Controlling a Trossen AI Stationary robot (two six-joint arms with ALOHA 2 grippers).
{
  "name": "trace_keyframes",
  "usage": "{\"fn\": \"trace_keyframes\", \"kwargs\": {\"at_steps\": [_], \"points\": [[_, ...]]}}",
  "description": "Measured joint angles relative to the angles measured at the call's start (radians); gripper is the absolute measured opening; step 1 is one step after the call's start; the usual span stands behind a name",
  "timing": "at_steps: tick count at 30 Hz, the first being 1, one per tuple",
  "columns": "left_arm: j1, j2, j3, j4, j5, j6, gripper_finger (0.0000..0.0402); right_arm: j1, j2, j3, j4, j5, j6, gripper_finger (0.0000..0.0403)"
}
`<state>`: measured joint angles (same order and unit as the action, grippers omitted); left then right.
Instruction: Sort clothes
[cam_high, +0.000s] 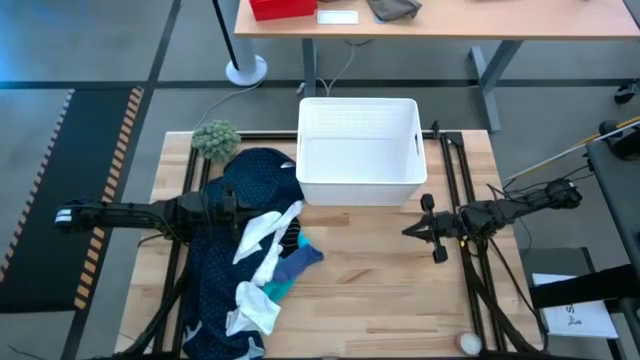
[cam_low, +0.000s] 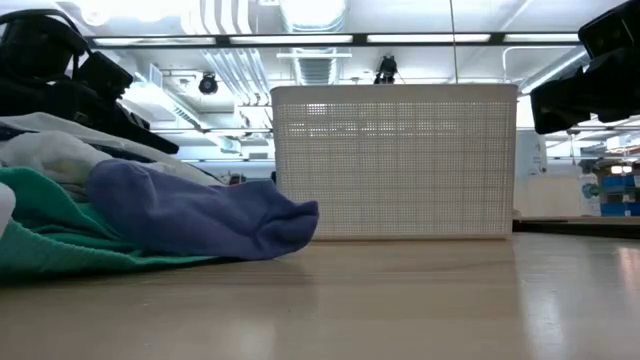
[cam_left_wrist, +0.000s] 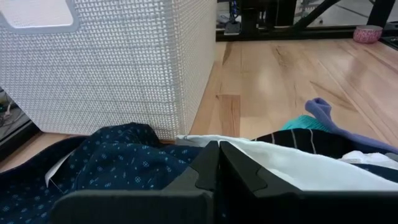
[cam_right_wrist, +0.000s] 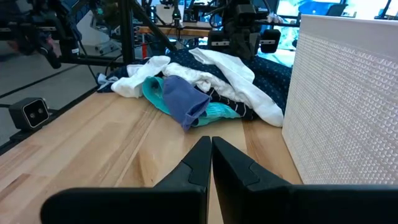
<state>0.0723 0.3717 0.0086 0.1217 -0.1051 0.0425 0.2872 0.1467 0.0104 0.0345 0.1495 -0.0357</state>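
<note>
One clothes pile (cam_high: 255, 265), one white bin (cam_high: 358, 150), two closed grippers

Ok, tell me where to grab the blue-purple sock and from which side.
Grip the blue-purple sock at its free end, which sticks out of the clothes pile onto bare table toward the right arm. Probably best from the right gripper, coming low across the wood: that end lies clear of the turquoise garment and white garment, so nothing else should get pinched.
</note>
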Motion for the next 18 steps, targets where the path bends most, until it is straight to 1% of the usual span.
{"fn": "trace_keyframes", "kwargs": {"at_steps": [3, 6, 8, 11, 16, 18], "points": [[0.000, 0.000, 0.000, 0.018, 0.000, -0.010, 0.0000, 0.000, 0.000, 0.000, 0.000, 0.000, 0.001, 0.0000], [0.000, 0.000, 0.000, 0.057, -0.001, -0.104, 0.0000, 0.000, 0.000, 0.000, 0.000, 0.000, 0.002, 0.0000], [0.000, 0.001, 0.000, 0.097, -0.024, -0.157, 0.0000, 0.000, 0.000, 0.000, 0.000, 0.000, 0.000, 0.0000], [0.000, 0.006, 0.000, 0.143, -0.041, -0.165, 0.0000, 0.000, 0.000, 0.000, 0.000, 0.000, 0.001, 0.0000], [0.000, 0.007, 0.000, 0.142, -0.041, -0.163, 0.0000, 0.000, 0.000, 0.000, 0.000, 0.000, 0.001, 0.0000], [0.000, 0.007, 0.000, 0.168, -0.041, -0.161, 0.0000, 0.000, 0.000, 0.000, 0.000, 0.000, 0.001, 0.0000]]}}
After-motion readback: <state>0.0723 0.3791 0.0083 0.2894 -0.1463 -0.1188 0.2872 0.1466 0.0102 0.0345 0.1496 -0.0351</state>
